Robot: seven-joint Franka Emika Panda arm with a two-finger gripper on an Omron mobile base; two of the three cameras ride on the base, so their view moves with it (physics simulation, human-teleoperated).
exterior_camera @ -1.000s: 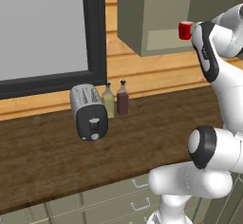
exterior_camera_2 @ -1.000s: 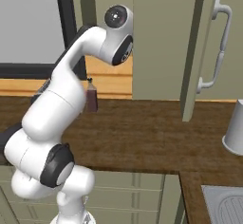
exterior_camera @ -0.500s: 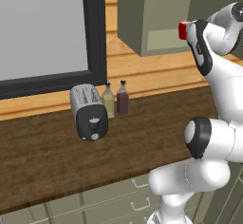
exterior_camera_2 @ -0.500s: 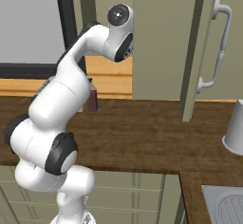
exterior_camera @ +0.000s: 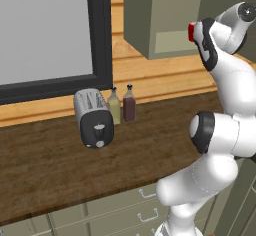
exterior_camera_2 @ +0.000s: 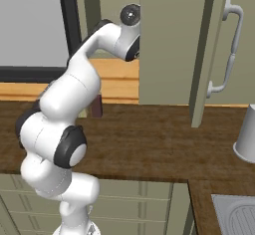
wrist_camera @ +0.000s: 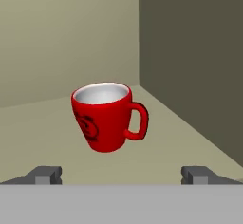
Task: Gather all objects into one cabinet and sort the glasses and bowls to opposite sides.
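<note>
Left base view, left to right: dark-framed window panel (exterior_camera: 50,35) on the wall; below it a silver toaster (exterior_camera: 93,117) stands on the brown wooden counter (exterior_camera: 55,175), with a pale bottle (exterior_camera: 114,107) and a dark red bottle (exterior_camera: 129,103) just beside it against the wall. Further right, an olive-green wall cabinet (exterior_camera: 160,15); at its lower right a small patch of the red mug (exterior_camera: 191,31) shows, the rest hidden behind the white arm (exterior_camera: 220,130), which reaches up into the cabinet. Right base view: arm to the left, its wrist going in behind the open cabinet door (exterior_camera_2: 174,45); a long pale handle (exterior_camera_2: 228,50) on the door to the right; a grey upturned vessel (exterior_camera_2: 246,134) on the counter at far right. Hand view: red mug upright on the pale cabinet shelf (wrist_camera: 42,123), near the back corner, white inside, handle pointing right, dark mark on its side. Gripper (wrist_camera: 121,175) fingertips stand wide apart, short of the mug, touching nothing.
</note>
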